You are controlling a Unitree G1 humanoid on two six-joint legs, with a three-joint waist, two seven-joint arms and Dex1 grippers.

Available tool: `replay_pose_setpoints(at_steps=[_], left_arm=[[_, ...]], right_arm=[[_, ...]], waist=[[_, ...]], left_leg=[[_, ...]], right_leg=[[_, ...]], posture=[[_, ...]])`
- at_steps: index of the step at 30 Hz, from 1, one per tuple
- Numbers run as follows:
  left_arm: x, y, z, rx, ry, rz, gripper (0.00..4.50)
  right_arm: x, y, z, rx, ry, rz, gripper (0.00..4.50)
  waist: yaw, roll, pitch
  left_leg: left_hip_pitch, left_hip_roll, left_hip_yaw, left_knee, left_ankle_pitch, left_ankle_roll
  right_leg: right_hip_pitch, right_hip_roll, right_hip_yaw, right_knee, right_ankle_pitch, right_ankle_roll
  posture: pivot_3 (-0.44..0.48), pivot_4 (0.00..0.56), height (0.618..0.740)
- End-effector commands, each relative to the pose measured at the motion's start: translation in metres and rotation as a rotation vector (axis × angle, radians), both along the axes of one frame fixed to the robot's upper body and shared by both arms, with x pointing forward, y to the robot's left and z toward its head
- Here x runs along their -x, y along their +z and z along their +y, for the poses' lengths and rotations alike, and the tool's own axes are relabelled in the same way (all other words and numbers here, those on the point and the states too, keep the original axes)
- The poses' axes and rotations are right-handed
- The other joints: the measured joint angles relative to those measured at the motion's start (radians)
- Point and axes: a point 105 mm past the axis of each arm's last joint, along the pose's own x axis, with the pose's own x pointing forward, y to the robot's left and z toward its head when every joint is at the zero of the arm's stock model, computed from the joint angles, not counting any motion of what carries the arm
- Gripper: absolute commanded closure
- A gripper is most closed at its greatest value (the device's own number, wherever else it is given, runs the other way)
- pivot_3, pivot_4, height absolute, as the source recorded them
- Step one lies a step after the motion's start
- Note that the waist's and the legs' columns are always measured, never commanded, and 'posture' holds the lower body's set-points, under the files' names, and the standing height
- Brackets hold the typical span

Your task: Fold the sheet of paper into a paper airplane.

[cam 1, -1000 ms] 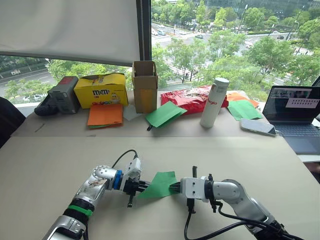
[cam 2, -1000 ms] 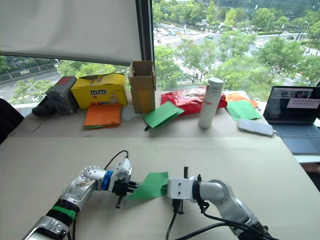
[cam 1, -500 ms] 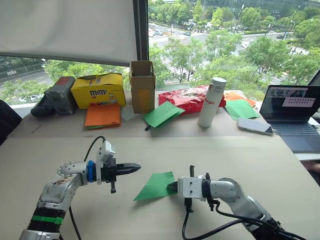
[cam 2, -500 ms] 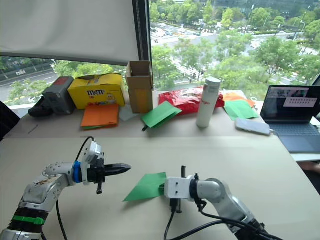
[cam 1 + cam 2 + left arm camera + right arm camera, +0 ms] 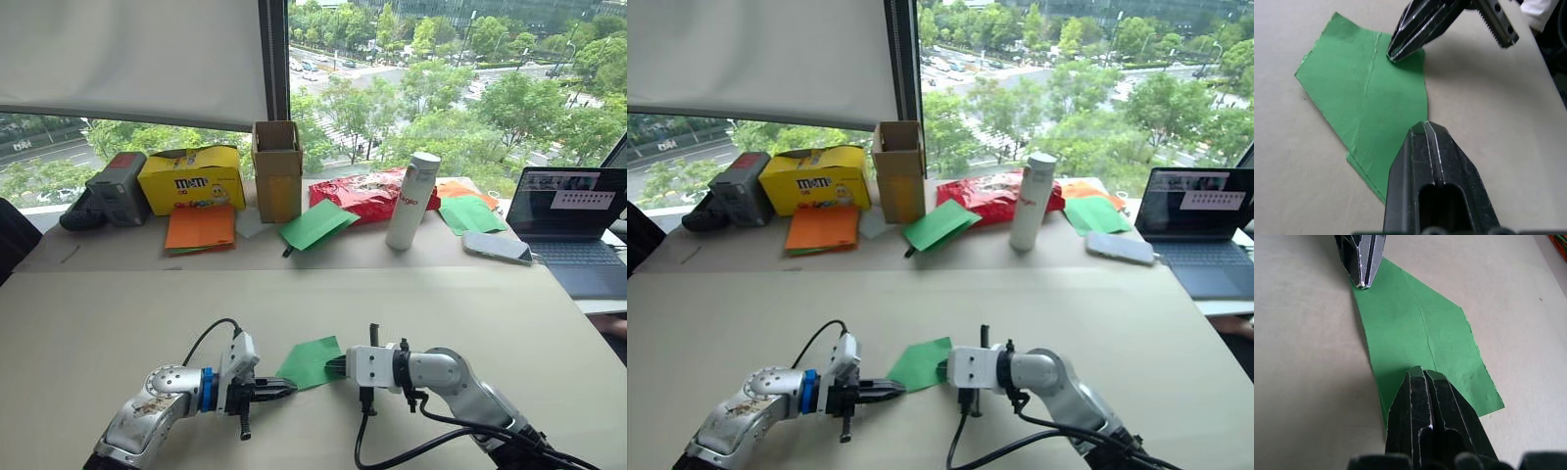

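Observation:
The sheet of paper (image 5: 312,360) is bright green, partly folded with a crease down its middle, and lies flat on the beige table (image 5: 118,313). My left gripper (image 5: 282,391) is shut, its tip resting on the paper's near-left corner (image 5: 1400,142). My right gripper (image 5: 334,367) is shut too, its tip pressing the paper's right edge (image 5: 1415,333). Across the sheet, the left wrist view shows the right fingers (image 5: 1410,34), and the right wrist view shows the left fingers (image 5: 1362,264). The two tips face each other, a paper width apart.
Along the back edge stand a yellow box (image 5: 193,176), a cardboard box (image 5: 277,168), orange sheets (image 5: 201,225), other green sheets (image 5: 315,223), a red bag (image 5: 362,191) and a white bottle (image 5: 413,201). A phone (image 5: 497,247) and laptop (image 5: 578,220) sit at the right.
Half a second ago my left gripper was lifted away to the left; it has come back down to the paper's near-left corner. My right gripper has stayed on the paper's right edge.

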Motion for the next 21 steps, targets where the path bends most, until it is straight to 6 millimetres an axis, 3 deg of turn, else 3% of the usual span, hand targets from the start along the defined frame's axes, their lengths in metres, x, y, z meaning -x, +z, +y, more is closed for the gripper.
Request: replay_pose_setpoints(at_steps=[1, 5, 8, 11, 15, 18, 21], left_arm=[[0.002, -0.018, 0.006, -0.033, 0.121, 0.012, 4.5], [0.007, -0.024, 0.007, -0.037, 0.193, 0.032, 4.5], [0.01, -0.026, 0.009, -0.039, 0.239, 0.054, 4.5], [0.014, -0.028, 0.01, -0.064, 0.251, 0.072, 4.5], [0.017, -0.028, 0.011, -0.116, 0.235, 0.067, 4.5], [0.017, -0.026, 0.01, -0.125, 0.224, 0.061, 4.5], [0.019, -0.025, 0.01, -0.127, 0.217, 0.07, 4.5]], right_arm=[[0.004, -0.014, -0.009, 0.061, -0.016, 0.032, 4.47], [0.001, -0.009, -0.013, 0.053, -0.028, 0.016, 4.47], [-0.005, 0.014, -0.014, -0.09, -0.078, 0.058, 4.47], [-0.012, 0.033, -0.023, -0.197, -0.132, 0.157, 3.66], [-0.032, 0.057, -0.034, -0.41, -0.286, 0.467, 2.28], [-0.035, 0.061, -0.029, -0.433, -0.288, 0.618, 2.28], [-0.039, 0.043, -0.023, -0.354, -0.309, 0.703, 2.28]], waist=[[0.0, 0.002, -0.001], [0.003, 0.003, -0.002], [0.003, 0.003, -0.002], [0.001, 0.003, -0.002], [-0.005, 0.003, -0.002], [-0.002, 0.003, -0.002], [-0.001, 0.003, -0.002]], left_leg=[[0.0, 0.0, 0.0, 0.0, 0.0, 0.001], [0.002, 0.0, 0.0, 0.0, -0.003, -0.002], [0.002, -0.001, 0.0, 0.0, -0.006, -0.004], [0.002, 0.0, 0.0, 0.0, -0.006, -0.003], [0.003, 0.0, 0.0, 0.0, -0.006, -0.003], [0.003, 0.001, -0.001, -0.001, -0.006, -0.003], [0.003, 0.001, -0.001, -0.002, -0.008, -0.002]], right_leg=[[0.0, -0.001, 0.0, 0.0, 0.0, 0.0], [0.003, -0.002, 0.001, -0.001, -0.001, -0.001], [0.004, -0.002, 0.001, -0.002, -0.001, -0.001], [0.004, -0.002, 0.001, -0.002, -0.001, -0.002], [0.005, -0.002, 0.001, -0.002, -0.001, -0.002], [0.006, -0.002, 0.0, -0.002, -0.002, -0.005], [0.005, -0.002, -0.001, -0.003, -0.004, -0.008]], posture=[[0.0, 0.15, 0.74], [0.0, 0.15, 0.74], [0.0, 0.15, 0.74], [0.0, 0.15, 0.74], [0.0, 0.15, 0.74], [0.0, 0.15, 0.74], [0.0, 0.15, 0.74]])
